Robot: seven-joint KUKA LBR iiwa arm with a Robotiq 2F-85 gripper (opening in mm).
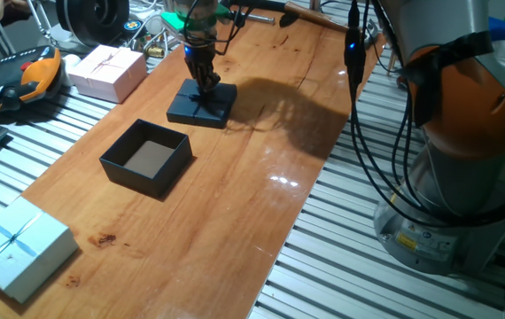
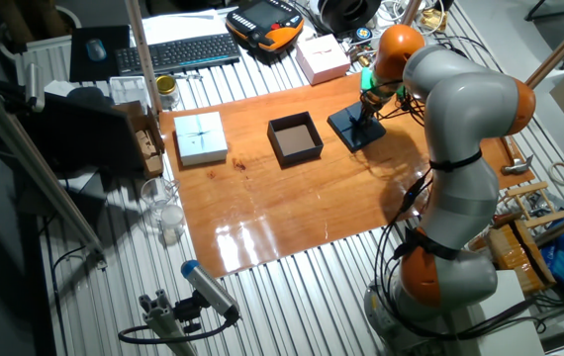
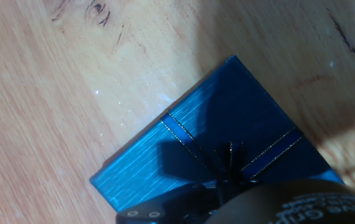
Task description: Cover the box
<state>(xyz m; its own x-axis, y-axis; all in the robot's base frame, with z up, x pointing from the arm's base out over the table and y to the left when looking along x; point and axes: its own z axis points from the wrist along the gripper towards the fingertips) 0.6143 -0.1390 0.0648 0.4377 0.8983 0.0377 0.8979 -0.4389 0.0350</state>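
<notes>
The box [image 1: 147, 159] sits open near the centre-left of one fixed view — a small square black cardboard base with straight walls and a brownish floor, nothing in it. It looks light and fairly stiff, though thin card walls would dent under a hard squeeze; it will probably slide on the smooth wooden table [image 1: 235, 204] if nudged. It likely needs no handling at all, since the piece to move is the flat black lid [image 1: 202, 105], lying just above and to the right of the box, near it but not touching. The lid also looks light and rigid, and its ribbon bow [image 3: 230, 163] at the centre offers the obvious hold.

The gripper [image 1: 205, 81] stands upright on the middle of the lid. In the hand view the bow and crossing ribbons lie right at the bottom of the frame, beneath the dark finger parts, so the fingers appear to be at the bow. Whether the jaws have closed on it or merely rest around it cannot be told — the tips are hidden in all 3 views.
</notes>
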